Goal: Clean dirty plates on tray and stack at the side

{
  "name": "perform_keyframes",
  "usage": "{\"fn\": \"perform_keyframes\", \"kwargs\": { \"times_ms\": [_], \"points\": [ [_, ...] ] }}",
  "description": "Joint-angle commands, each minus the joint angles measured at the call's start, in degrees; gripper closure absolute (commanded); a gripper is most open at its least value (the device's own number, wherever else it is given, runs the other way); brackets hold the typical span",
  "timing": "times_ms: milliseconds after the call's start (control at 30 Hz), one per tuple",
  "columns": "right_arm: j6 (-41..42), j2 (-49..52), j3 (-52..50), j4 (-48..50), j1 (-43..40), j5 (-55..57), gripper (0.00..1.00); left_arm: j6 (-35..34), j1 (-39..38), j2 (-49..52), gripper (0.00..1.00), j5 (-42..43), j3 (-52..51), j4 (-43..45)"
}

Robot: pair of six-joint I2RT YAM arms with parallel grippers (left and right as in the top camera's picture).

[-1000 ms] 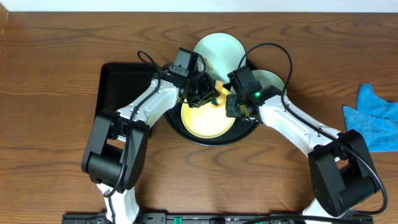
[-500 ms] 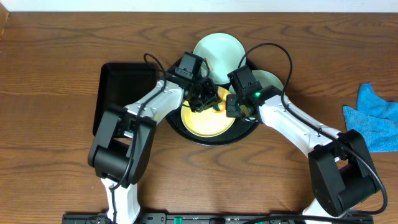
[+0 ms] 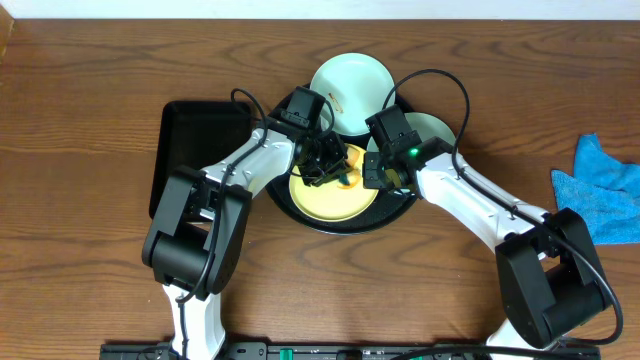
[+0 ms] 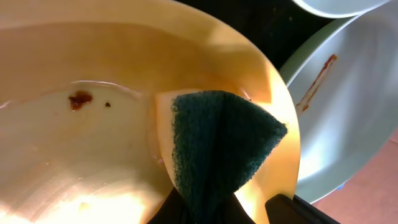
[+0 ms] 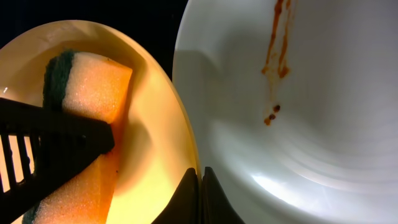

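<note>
A pale yellow plate [image 3: 335, 200] lies in the round black tray [image 3: 340, 228]. My left gripper [image 4: 205, 208] is shut on a green-and-yellow sponge [image 4: 217, 143] and presses it onto the yellow plate [image 4: 74, 155] near its right rim. A brown smear [image 4: 79, 98] sits left of the sponge. My right gripper [image 5: 200, 180] is shut on the yellow plate's rim [image 5: 163, 99]. Beside it lies a mint plate [image 5: 298, 124] with a reddish streak [image 5: 277, 62]. Another mint plate [image 3: 350, 80] rests against the tray's far side.
A rectangular black tray [image 3: 195, 150] sits left of the round one, partly under my left arm. A blue cloth [image 3: 600, 190] lies at the right table edge. Both arms meet over the round tray.
My left gripper has slid the sponge a short way across the yellow plate, toward its middle. The right gripper has kept its hold on the rim.
</note>
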Motion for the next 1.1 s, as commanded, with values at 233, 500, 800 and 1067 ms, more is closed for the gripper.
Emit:
{"fn": "perform_keyframes", "kwargs": {
  "times_ms": [233, 500, 800, 1067],
  "points": [
    [-0.74, 0.02, 0.02, 0.24, 0.2, 0.26, 0.99, 2.1, 0.48, 0.2, 0.93, -0.22, -0.55, -3.58],
    [-0.74, 0.02, 0.02, 0.42, 0.2, 0.28, 0.99, 2.12, 2.8, -0.81, 0.93, -0.17, -0.5, -6.34],
    [-0.74, 0.02, 0.02, 0.46, 0.2, 0.28, 0.99, 2.97, 4.22, -3.34, 0.92, -0.24, -0.5, -10.03],
    [-0.74, 0.02, 0.02, 0.44, 0.2, 0.28, 0.99, 5.14, 5.62, -3.34, 0.93, -0.42, -0.5, -13.11]
  ]
}}
